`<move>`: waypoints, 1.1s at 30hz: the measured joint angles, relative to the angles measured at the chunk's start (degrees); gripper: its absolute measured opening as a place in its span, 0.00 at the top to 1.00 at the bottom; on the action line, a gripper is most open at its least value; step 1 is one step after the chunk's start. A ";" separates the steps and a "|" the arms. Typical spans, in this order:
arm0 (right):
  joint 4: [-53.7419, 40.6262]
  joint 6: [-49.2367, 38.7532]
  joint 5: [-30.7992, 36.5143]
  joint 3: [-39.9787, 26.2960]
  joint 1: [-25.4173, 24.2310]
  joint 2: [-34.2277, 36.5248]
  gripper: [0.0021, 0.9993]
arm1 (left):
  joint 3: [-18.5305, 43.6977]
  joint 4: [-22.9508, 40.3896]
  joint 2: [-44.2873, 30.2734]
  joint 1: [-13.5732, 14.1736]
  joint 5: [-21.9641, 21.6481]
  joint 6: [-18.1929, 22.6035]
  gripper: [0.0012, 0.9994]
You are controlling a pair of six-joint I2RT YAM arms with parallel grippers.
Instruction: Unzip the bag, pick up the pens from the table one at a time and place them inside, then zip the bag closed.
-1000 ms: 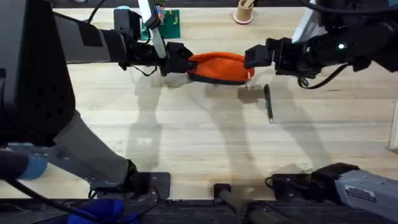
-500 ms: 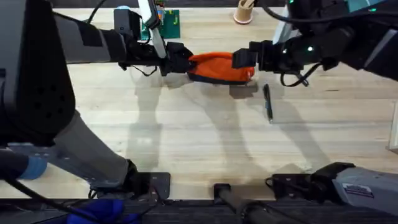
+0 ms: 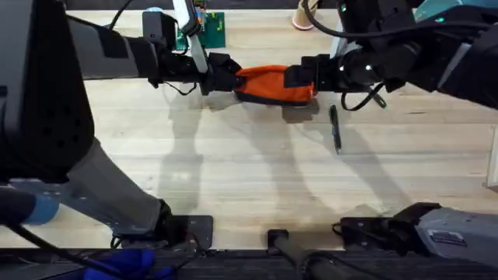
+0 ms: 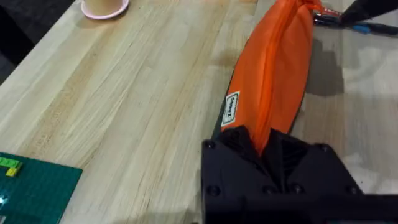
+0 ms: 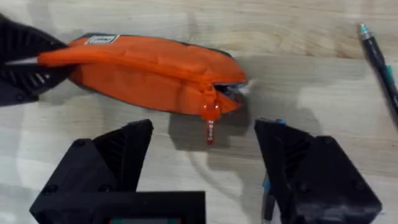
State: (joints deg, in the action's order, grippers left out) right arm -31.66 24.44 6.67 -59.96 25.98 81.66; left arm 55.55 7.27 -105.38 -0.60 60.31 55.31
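The orange bag [image 3: 271,84] is held up over the table [image 3: 233,163] at the back middle. My left gripper [image 3: 222,78] is shut on the bag's left end; in the left wrist view the fabric [image 4: 273,68] runs out from between its black fingers [image 4: 249,152]. My right gripper [image 3: 302,76] hovers open over the bag's right end, and the small zipper pull [image 5: 210,127] hangs between its spread fingers [image 5: 118,152]. One dark pen [image 3: 335,128] lies just right of the bag, seen also as the pen [image 5: 376,56]. A bluish pen part [image 5: 267,183] shows beside the right finger.
A green board [image 3: 206,29] and a pink cup [image 3: 305,15] stand at the table's back edge. The cup [image 4: 104,6] and board [image 4: 31,186] also appear in the left wrist view. Bare wood stretches in front of the bag.
My right gripper has moved left, from beside the bag's right end to over it. The left gripper and the bag have stayed put.
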 joint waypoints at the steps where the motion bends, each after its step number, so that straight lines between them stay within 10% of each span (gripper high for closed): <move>1: 0.02 0.25 0.31 0.00 0.00 0.01 0.00 | 0.00 0.02 0.00 0.00 0.00 0.00 0.96; 27: 3.91 3.52 1.32 -0.11 0.04 6.20 0.00 | 0.00 0.26 0.00 0.00 0.02 0.00 0.96; 33: 4.09 4.40 1.32 -0.11 0.07 7.39 0.13 | 0.00 0.26 0.00 0.00 0.00 0.00 0.96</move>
State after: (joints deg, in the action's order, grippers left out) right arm -27.57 28.84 7.99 -60.07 26.04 89.06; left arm 55.55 7.53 -105.38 -0.60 60.31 55.31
